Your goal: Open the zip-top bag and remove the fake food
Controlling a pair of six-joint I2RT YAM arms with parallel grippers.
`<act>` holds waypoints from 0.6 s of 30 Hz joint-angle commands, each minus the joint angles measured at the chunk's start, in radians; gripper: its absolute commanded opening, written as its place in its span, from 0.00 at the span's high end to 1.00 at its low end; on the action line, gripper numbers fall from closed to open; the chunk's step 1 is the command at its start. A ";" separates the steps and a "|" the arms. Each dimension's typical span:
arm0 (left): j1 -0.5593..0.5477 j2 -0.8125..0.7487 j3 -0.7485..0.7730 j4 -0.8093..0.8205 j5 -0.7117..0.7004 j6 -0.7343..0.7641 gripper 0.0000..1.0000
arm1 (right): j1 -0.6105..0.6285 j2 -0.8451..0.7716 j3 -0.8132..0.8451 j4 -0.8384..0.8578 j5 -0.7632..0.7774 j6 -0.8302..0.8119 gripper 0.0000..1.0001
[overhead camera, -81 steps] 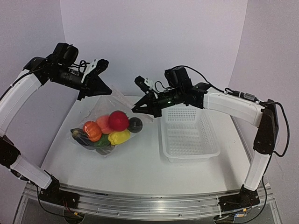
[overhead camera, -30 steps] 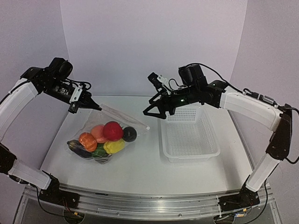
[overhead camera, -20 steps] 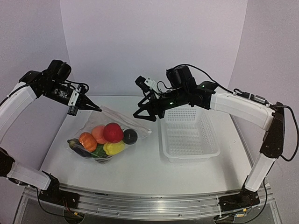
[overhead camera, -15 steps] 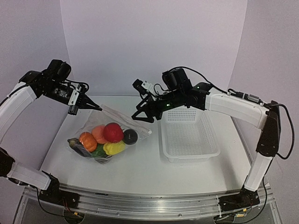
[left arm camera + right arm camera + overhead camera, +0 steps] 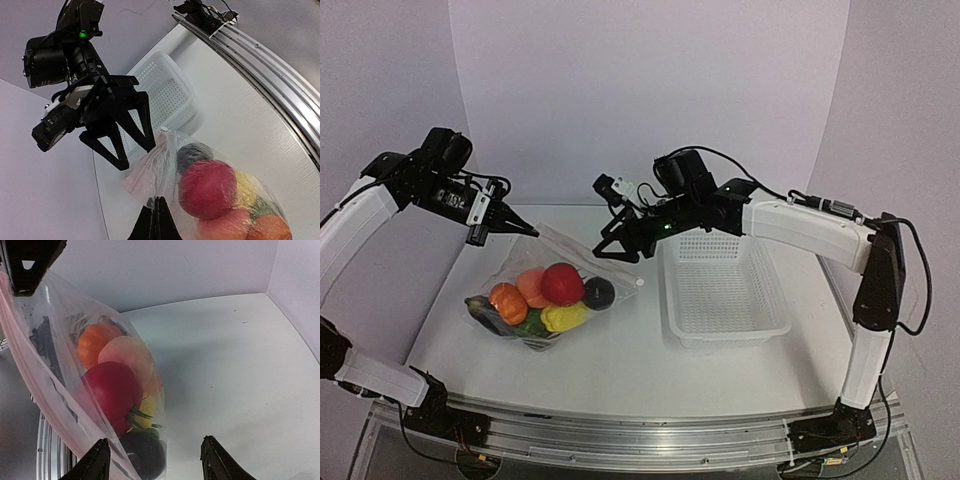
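Several glossy fake food [image 5: 562, 284] pieces fill the clear, crinkly zip-top bag [image 5: 576, 256].

Right at the left pincer [image 5: 532, 233], which is matt black plastic, the zip-top bag [image 5: 568, 250] shows as thin clear film, crinkled and catching little glints. Inside it the fake food [image 5: 562, 284] looks smooth and glossy, the red piece shining brightest. The right pincer [image 5: 618, 254] is the same dull black plastic. Just beside it, away from the bag, the basket [image 5: 725, 300] is white perforated plastic with a faint sheen. Beneath both pincers the desk [image 5: 620, 360] is smooth matt white. The rail [image 5: 620, 432], well away from them, is brushed metal.
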 commanded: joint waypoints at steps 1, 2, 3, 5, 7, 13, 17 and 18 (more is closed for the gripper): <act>0.002 -0.031 -0.005 0.035 0.034 -0.016 1.00 | 0.015 0.030 0.046 0.020 -0.052 -0.020 0.41; 0.001 -0.032 -0.006 0.037 0.034 -0.018 1.00 | 0.017 0.032 0.047 0.020 -0.069 -0.024 0.40; 0.001 -0.033 -0.007 0.038 0.034 -0.020 1.00 | 0.018 0.033 0.047 0.021 -0.089 -0.027 0.38; 0.002 -0.033 -0.008 0.038 0.032 -0.022 1.00 | 0.019 0.029 0.037 0.020 -0.112 -0.027 0.38; 0.002 -0.036 -0.010 0.039 0.028 -0.023 1.00 | 0.018 0.013 0.015 0.020 -0.119 -0.031 0.37; 0.001 -0.039 -0.013 0.045 0.016 -0.028 1.00 | 0.018 -0.061 -0.049 0.015 -0.136 -0.034 0.37; 0.001 -0.038 -0.013 0.052 0.017 -0.028 1.00 | 0.022 -0.070 -0.053 0.015 -0.139 -0.007 0.37; 0.002 -0.037 -0.014 0.055 0.019 -0.028 1.00 | 0.025 -0.063 -0.047 0.015 -0.128 -0.002 0.38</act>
